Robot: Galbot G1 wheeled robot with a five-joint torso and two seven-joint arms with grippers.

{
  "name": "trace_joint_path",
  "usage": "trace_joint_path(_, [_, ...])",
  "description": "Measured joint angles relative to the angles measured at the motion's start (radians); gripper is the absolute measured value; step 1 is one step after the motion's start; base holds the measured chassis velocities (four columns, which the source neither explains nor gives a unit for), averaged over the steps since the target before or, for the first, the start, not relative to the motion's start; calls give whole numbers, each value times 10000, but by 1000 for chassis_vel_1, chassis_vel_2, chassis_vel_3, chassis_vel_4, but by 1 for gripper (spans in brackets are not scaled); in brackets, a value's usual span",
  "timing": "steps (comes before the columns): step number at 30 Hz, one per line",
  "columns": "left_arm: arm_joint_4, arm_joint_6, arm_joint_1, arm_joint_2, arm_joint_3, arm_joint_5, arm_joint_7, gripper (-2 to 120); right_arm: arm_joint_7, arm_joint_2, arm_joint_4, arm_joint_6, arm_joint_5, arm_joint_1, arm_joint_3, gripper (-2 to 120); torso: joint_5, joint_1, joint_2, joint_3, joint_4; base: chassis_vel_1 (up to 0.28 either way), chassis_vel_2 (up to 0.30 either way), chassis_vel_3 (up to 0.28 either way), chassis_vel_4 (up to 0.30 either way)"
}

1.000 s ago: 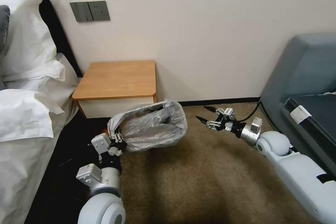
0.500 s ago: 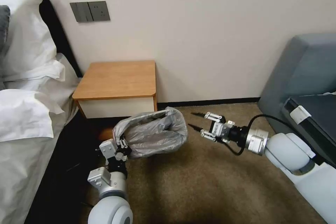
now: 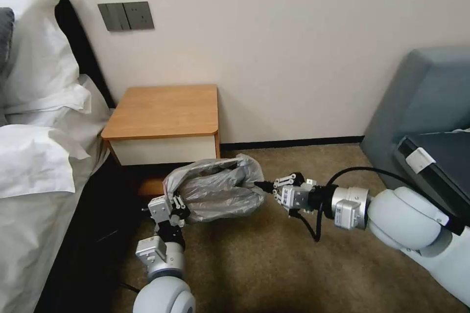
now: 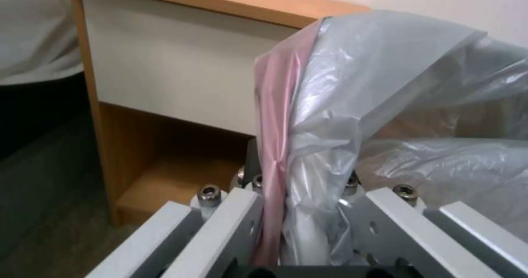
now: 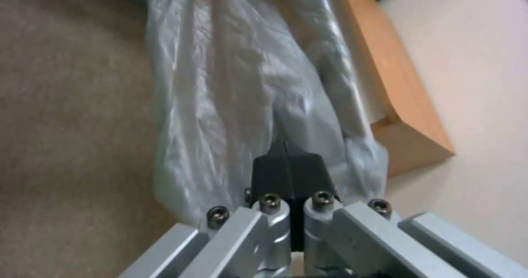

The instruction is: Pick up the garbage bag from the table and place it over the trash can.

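with the crinkled translucent grey plastic garbage bag held off the carpet at 5 o'clock of the orange-topped wooden nightstand, left gripper clamping its pink edge and right gripper pinched on its far rim, the step looks like spreading the mouth, which likely calls for drawing apart.

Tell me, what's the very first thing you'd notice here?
The crinkly grey garbage bag, stretched in the air between two robot grippers just in front of the wooden table. The left gripper pinches its pinkish edge on one side, and the right gripper is shut on the other side. Big white pillows sit on the bed beside the table.
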Motion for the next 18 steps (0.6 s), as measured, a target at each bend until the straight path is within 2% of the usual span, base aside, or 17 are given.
trace_joint_path(2, [167, -145, 33, -51, 247, 484, -52, 5, 241, 20, 76, -540, -172, 903, -957, 0, 0, 0, 0, 0, 1, 0, 0, 0, 0])
trace_joint_path(4, [239, -208, 48, -71, 348, 676, -77, 5, 319, 94, 67, -741, -247, 1309, -1318, 0, 0, 0, 0, 1, 1, 0, 0, 0, 0])
trace_joint_path(6, [334, -290, 100, -97, 548, 964, -113, 5, 462, 356, -86, -1338, -348, 2259, -2236, 0, 0, 0, 0, 1, 4, 0, 0, 0, 0])
trace_joint_path(7, [334, -290, 100, -97, 548, 964, -113, 5, 462, 356, -86, -1338, -348, 2259, -2236, 0, 0, 0, 0, 1, 4, 0, 0, 0, 0])
trace_joint_path(10, [431, -441, 145, -104, 655, 1268, -117, 5, 546, 798, -451, -1933, -233, 3250, -3453, 0, 0, 0, 0, 1, 2, 0, 0, 0, 0])
trace_joint_path(18, [460, -510, 87, -67, 510, 1269, -126, 5, 562, 1037, -257, -2885, 503, 3978, -4431, 0, -1, 0, 0, 1, 1, 0, 0, 0, 0])
